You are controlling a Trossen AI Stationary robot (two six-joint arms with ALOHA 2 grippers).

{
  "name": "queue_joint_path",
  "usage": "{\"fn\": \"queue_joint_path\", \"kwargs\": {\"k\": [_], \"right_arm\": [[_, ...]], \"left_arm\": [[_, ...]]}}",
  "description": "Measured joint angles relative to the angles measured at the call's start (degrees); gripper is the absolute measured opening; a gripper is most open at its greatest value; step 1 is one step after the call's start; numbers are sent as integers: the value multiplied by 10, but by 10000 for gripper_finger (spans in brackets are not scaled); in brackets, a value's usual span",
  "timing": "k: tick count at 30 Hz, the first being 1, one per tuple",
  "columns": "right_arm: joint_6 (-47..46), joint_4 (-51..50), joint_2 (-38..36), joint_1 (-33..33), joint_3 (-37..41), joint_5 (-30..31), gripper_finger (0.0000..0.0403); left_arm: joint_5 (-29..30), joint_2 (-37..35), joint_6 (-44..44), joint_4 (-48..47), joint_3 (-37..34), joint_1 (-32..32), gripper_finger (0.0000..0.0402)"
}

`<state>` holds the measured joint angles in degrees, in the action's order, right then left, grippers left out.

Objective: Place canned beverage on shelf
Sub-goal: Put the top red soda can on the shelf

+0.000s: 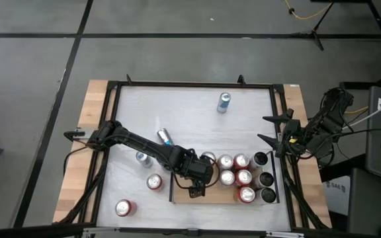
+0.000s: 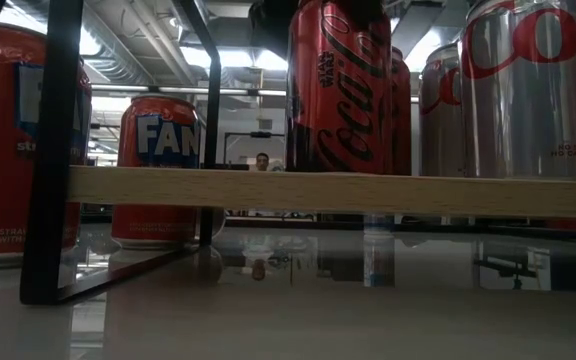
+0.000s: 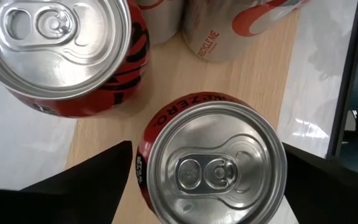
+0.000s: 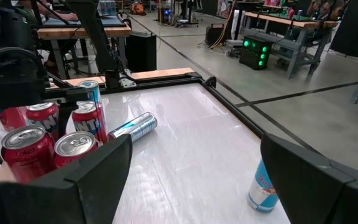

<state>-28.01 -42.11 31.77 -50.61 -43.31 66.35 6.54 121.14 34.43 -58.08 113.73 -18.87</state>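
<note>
The shelf (image 1: 190, 197) is a light wooden board with black end rails, and several cans stand on its right half. My left gripper (image 1: 200, 180) is over the shelf's left part, pointing down. It is shut on a red Coca-Cola Zero can (image 3: 213, 165), which also shows in the low view (image 2: 343, 90) standing upright on the board (image 2: 338, 190). A second red can (image 3: 55, 43) stands close beside it. My right gripper (image 4: 194, 180) is open and empty at the table's right edge (image 1: 276, 135). My left gripper has the Coca-Cola Zero can between its two fingers, one on each side of the can's wall just under the top rim (image 3: 143, 163). The fingers (image 3: 86, 186) come from above, pointing down. The can is upright, its bottom on the shelf's board.
Loose cans are on the white table: a blue-silver one standing at the far side (image 1: 223, 102), one lying down (image 1: 164, 137), one beside the left arm (image 1: 143, 157), and two red ones near the front left (image 1: 154, 182) (image 1: 124, 208). A black frame (image 1: 114, 119) borders the table.
</note>
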Motion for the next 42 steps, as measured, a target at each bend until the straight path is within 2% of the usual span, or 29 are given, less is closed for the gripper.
{"fn": "queue_joint_path", "kwargs": {"k": [18,29,42], "right_arm": [[0,0,0,0,0,0,347],[0,0,0,0,0,0,347],[0,0,0,0,0,0,347]], "left_arm": [[-3,-62,-5,-37,0,2,376],[-48,-76,-1,-52,0,-9,376],[-8,-67,29,-64,1,-31,364]]}}
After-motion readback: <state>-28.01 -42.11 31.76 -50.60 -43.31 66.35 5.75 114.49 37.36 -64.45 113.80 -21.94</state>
